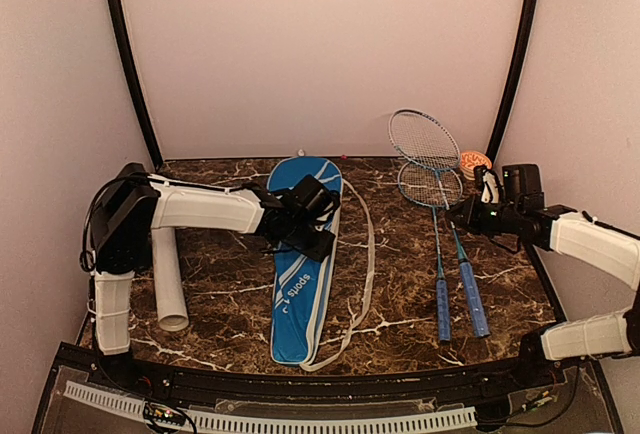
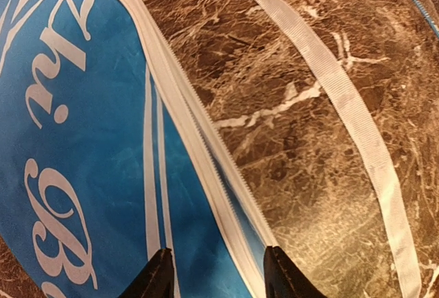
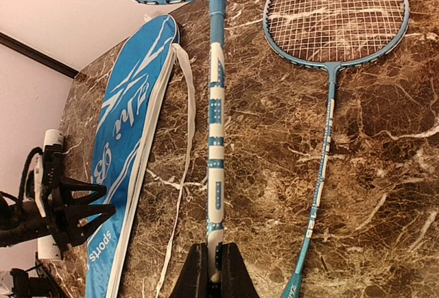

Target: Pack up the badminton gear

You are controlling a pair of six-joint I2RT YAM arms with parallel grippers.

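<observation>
The blue racket cover [image 1: 300, 274] with white lettering lies flat mid-table, its white strap [image 1: 368, 244] looped to its right. My left gripper [image 1: 312, 242] hangs low over the cover [image 2: 82, 140]. In the left wrist view that gripper [image 2: 216, 277] is open, its jaws straddling the white zipper edge [image 2: 206, 161]. Two blue-handled rackets [image 1: 440, 254] are on the right, one on the table and one held raised above it. My right gripper [image 1: 462, 214] is shut on the blue-and-white shaft [image 3: 216, 140] of one racket, pinched between the jaws [image 3: 215, 260]. The other racket [image 3: 329, 106] lies beside it. A long white tube [image 1: 170, 279] lies at the left.
A small orange-patterned bowl [image 1: 475, 162] sits at the back right corner, behind the racket heads. The brown marble table [image 1: 400, 284] ends at walls on three sides. The strap [image 2: 343, 106] crosses the marble right of the cover.
</observation>
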